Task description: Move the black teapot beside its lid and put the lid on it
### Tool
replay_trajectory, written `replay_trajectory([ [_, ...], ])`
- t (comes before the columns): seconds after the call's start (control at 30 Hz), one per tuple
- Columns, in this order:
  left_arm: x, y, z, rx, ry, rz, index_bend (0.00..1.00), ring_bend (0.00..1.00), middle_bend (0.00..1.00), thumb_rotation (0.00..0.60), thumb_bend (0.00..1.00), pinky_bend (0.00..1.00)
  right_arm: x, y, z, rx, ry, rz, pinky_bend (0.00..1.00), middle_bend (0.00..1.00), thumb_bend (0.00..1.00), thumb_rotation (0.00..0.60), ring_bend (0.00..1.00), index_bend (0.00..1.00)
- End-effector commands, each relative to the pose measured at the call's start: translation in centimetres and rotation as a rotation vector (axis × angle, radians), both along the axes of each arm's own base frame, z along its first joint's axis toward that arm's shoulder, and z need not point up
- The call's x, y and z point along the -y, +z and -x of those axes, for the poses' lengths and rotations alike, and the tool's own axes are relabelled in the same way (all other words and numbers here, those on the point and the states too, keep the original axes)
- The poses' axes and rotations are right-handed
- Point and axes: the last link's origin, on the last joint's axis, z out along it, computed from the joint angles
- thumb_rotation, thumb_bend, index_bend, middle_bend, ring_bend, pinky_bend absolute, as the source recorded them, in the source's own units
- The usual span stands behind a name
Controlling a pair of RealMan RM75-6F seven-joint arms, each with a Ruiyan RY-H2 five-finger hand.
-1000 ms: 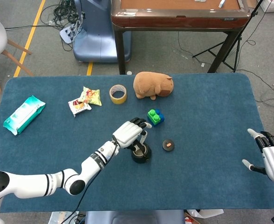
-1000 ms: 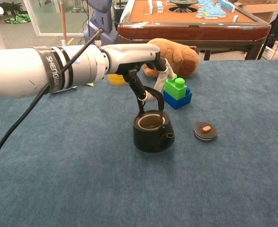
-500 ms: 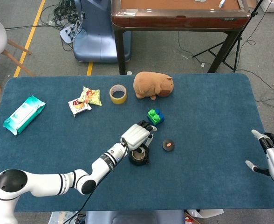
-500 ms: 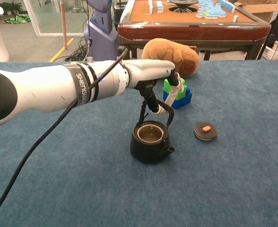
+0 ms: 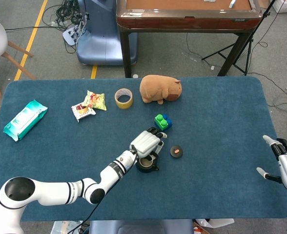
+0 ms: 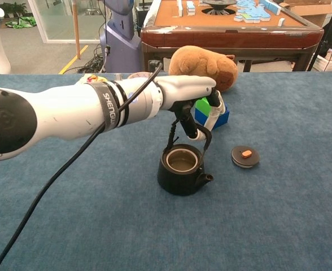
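Note:
The black teapot (image 6: 183,169) stands upright without a lid on the blue table, its spout toward the lid; in the head view the teapot (image 5: 146,164) peeks out under my left hand. My left hand (image 6: 194,96) (image 5: 146,142) grips the pot's arched handle from above. The black lid (image 6: 245,156) (image 5: 176,151) with an orange knob lies flat on the cloth just right of the pot, a short gap apart. My right hand (image 5: 285,163) hovers at the table's right edge, fingers spread, holding nothing; the chest view does not show it.
A green-and-blue block stack (image 5: 162,121) (image 6: 212,110) sits just behind the pot. A brown plush toy (image 5: 160,88), a tape roll (image 5: 123,98), snack packets (image 5: 89,106) and a wipes pack (image 5: 25,119) lie farther back and left.
My left hand has lowered the teapot by its handle a little. The right hand has barely moved.

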Motion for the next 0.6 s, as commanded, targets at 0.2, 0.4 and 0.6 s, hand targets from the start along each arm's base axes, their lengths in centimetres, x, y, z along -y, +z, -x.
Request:
replay_trajectory([
  [0.2,-0.4,-0.2,-0.2,0.017,0.023,-0.005,0.64,0.10,0.20,0.600,0.43,0.09,0.0,0.0,0.0,-0.001,-0.001,0.002,0.24,0.28,0.05,0.600,0.17,0.16],
  [0.4,-0.9,-0.2,0.4,-0.022,0.026,-0.016,0.55,0.09,0.20,0.600,0.43,0.09,-0.1,0.1,0.1,-0.001,-0.004,0.003,0.24,0.28,0.05,0.600,0.17,0.16],
  [0.6,-1.0,0.0,0.9,-0.058,0.039,0.002,0.17,0.07,0.14,0.600,0.30,0.09,0.0,0.0,0.0,0.000,0.005,0.002,0.24,0.28,0.05,0.600,0.17,0.16],
])
